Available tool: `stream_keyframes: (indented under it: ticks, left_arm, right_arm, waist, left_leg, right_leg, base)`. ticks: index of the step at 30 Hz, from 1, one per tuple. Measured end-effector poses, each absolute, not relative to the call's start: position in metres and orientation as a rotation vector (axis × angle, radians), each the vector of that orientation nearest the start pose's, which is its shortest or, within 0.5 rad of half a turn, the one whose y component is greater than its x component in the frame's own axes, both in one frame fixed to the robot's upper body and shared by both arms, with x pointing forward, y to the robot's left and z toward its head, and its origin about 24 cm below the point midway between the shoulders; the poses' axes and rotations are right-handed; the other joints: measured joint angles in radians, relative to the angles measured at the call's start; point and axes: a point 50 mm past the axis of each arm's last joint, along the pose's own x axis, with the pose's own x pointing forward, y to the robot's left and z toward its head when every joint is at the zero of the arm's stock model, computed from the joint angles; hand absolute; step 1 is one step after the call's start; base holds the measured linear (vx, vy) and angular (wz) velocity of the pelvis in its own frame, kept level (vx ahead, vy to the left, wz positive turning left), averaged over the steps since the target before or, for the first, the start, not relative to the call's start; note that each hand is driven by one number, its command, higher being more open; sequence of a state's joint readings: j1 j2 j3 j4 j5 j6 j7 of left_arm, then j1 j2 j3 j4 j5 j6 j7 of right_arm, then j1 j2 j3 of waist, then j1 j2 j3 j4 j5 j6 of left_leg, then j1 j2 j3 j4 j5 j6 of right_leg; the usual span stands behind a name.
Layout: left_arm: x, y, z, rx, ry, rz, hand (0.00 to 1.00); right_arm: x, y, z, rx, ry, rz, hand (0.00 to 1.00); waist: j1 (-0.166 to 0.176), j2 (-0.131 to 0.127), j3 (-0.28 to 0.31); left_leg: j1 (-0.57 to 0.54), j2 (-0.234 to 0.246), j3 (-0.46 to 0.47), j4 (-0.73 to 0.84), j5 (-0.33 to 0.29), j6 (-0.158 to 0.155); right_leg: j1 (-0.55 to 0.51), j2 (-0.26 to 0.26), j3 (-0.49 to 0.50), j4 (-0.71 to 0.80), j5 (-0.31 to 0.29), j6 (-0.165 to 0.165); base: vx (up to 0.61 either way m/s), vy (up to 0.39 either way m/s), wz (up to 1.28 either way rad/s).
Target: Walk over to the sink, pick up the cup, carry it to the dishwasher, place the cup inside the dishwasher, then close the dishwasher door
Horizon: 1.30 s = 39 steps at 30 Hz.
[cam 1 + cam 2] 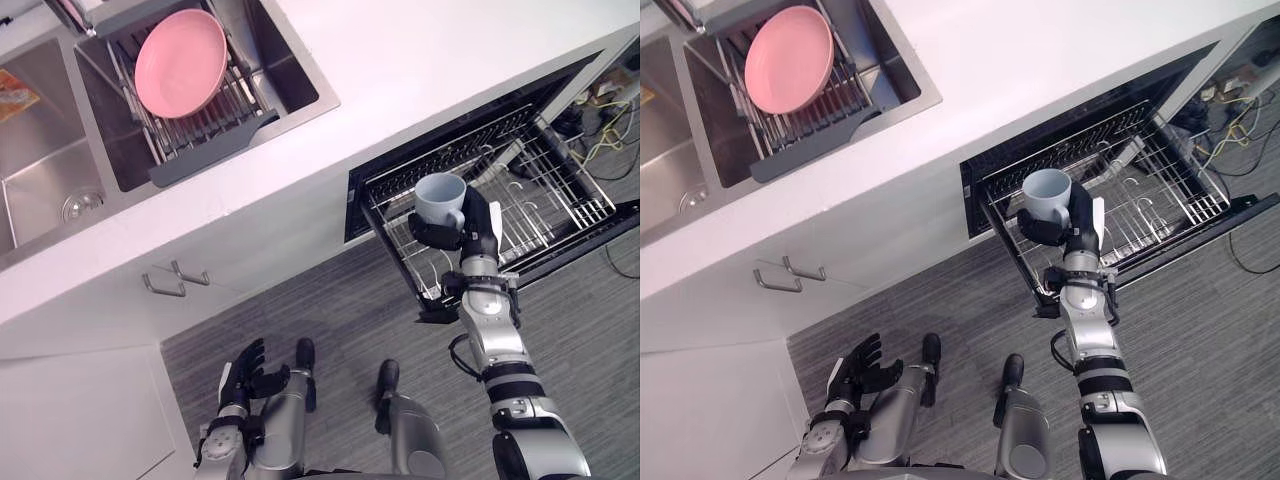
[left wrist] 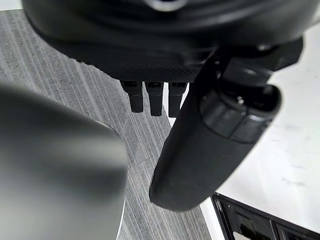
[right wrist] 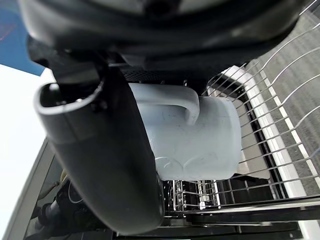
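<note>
My right hand (image 1: pixel 478 235) fingers are clasping the probably light, fragile cup (image 1: pixel 440 198) by its body over the dishwasher rack (image 1: pixel 545 190), near its left edge; left hand (image 1: pixel 250 368) hanging relaxed.

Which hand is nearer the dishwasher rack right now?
Right. The right hand, curled round the cup, is over the pulled-out dishwasher rack; the left hand hangs low over the floor, apart from it.
</note>
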State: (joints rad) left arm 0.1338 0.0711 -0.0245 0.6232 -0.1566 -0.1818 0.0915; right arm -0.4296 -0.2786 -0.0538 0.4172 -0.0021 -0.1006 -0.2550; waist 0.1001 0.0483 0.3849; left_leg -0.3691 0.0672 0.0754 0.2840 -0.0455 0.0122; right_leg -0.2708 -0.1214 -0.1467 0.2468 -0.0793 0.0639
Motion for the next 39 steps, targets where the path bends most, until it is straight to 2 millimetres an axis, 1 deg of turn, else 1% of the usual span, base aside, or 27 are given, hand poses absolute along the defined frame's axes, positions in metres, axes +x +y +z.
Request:
stream_keyframes:
  ticks: [2, 6, 10, 16, 17, 23, 30, 33, 35, 37, 39]
  left_arm:
    - [0.169, 0.18, -0.1, -0.047, 0.565, 0.193, 0.9]
    - [0.174, 0.18, -0.098, -0.046, 0.546, 0.2, 0.9]
    - [0.182, 0.175, -0.094, -0.055, 0.519, 0.202, 0.9]
    - [0.188, 0.168, -0.091, -0.073, 0.501, 0.198, 0.9]
    - [0.188, 0.168, -0.091, -0.074, 0.501, 0.198, 0.9]
    - [0.193, 0.165, -0.091, -0.076, 0.499, 0.208, 0.9]
    - [0.195, 0.162, -0.09, -0.08, 0.495, 0.202, 0.9]
    - [0.196, 0.159, -0.09, -0.076, 0.496, 0.189, 0.9]
    - [0.195, 0.158, -0.09, -0.076, 0.499, 0.187, 0.9]
    - [0.196, 0.158, -0.09, -0.076, 0.499, 0.186, 0.9]
    - [0.196, 0.159, -0.091, -0.071, 0.504, 0.187, 0.9]
  right_arm:
    - [0.337, -0.215, 0.098, -0.242, -0.157, -0.302, 0.3]
    - [0.344, -0.216, 0.098, -0.24, -0.132, -0.335, 0.3]
    - [0.347, -0.222, 0.092, -0.236, -0.085, -0.369, 0.3]
    - [0.351, -0.223, 0.085, -0.236, -0.03, -0.38, 0.3]
    - [0.352, -0.223, 0.083, -0.233, -0.019, -0.382, 0.9]
    - [0.353, -0.222, 0.075, -0.21, 0.026, -0.392, 0.9]
    - [0.353, -0.217, 0.073, -0.186, 0.03, -0.399, 0.9]
    - [0.353, -0.215, 0.074, -0.161, 0.02, -0.41, 0.9]
    - [0.351, -0.21, 0.075, -0.14, 0.004, -0.411, 0.9]
    - [0.346, -0.209, 0.076, -0.134, -0.018, -0.41, 0.9]
    - [0.338, -0.206, 0.077, -0.117, -0.045, -0.413, 0.9]
  waist:
    - [0.002, -0.001, 0.006]
    - [0.005, -0.006, 0.016]
    - [0.011, -0.008, 0.018]
    - [0.012, -0.008, 0.018]
    - [0.012, -0.008, 0.018]
    - [0.019, -0.011, 0.019]
    - [0.019, -0.013, 0.02]
    - [0.018, -0.014, 0.021]
    - [0.017, -0.018, 0.023]
    - [0.017, -0.02, 0.024]
    - [0.016, -0.028, 0.026]
  left_leg:
    - [-0.007, -0.001, 0.0, -0.009, 0.007, -0.003]
    - [-0.007, -0.002, -0.005, -0.031, 0.017, -0.011]
    - [-0.013, -0.003, -0.012, -0.053, 0.029, -0.018]
    - [-0.012, -0.005, -0.018, -0.075, 0.043, -0.019]
    - [-0.013, -0.005, -0.018, -0.077, 0.045, -0.019]
    - [-0.012, -0.005, -0.018, -0.101, 0.059, -0.021]
    - [-0.005, -0.005, -0.011, -0.108, 0.06, -0.023]
    - [0.015, -0.006, -0.01, -0.125, 0.069, -0.026]
    - [0.04, -0.005, -0.009, -0.145, 0.077, -0.027]
    - [0.049, -0.004, -0.01, -0.152, 0.078, -0.028]
    - [0.071, -0.005, -0.009, -0.17, 0.083, -0.028]
  right_leg:
    - [-0.012, -0.001, -0.001, 0.001, -0.001, -0.001]
    - [-0.021, -0.002, -0.005, 0.0, -0.004, -0.004]
    - [-0.028, -0.002, -0.019, -0.001, -0.006, -0.008]
    - [-0.034, -0.002, -0.022, -0.003, -0.007, -0.009]
    - [-0.035, -0.002, -0.021, -0.003, -0.007, -0.009]
    - [-0.045, -0.001, -0.021, -0.003, -0.007, -0.009]
    - [-0.044, -0.002, -0.015, -0.003, -0.007, -0.01]
    - [-0.033, -0.002, -0.014, -0.005, -0.007, -0.01]
    - [-0.014, 0.0, -0.015, -0.013, -0.006, -0.01]
    - [-0.004, 0.002, -0.016, -0.019, -0.005, -0.011]
    - [0.013, 0.002, -0.017, -0.026, -0.005, -0.011]
  base:
    - [0.04, 0.008, 0.0]
    - [0.04, -0.007, 0.02]
    - [0.03, -0.004, 0.07]
    - [0.0, 0.004, 0.03]
    - [0.0, 0.0, 0.0]
    - [0.0, 0.0, 0.0]
    - [0.0, 0.004, -0.01]
    - [0.0, 0.0, 0.0]
    - [0.0, 0.0, 0.0]
    - [0.0, 0.0, 0.0]
    - [0.0, 0.0, 0.0]
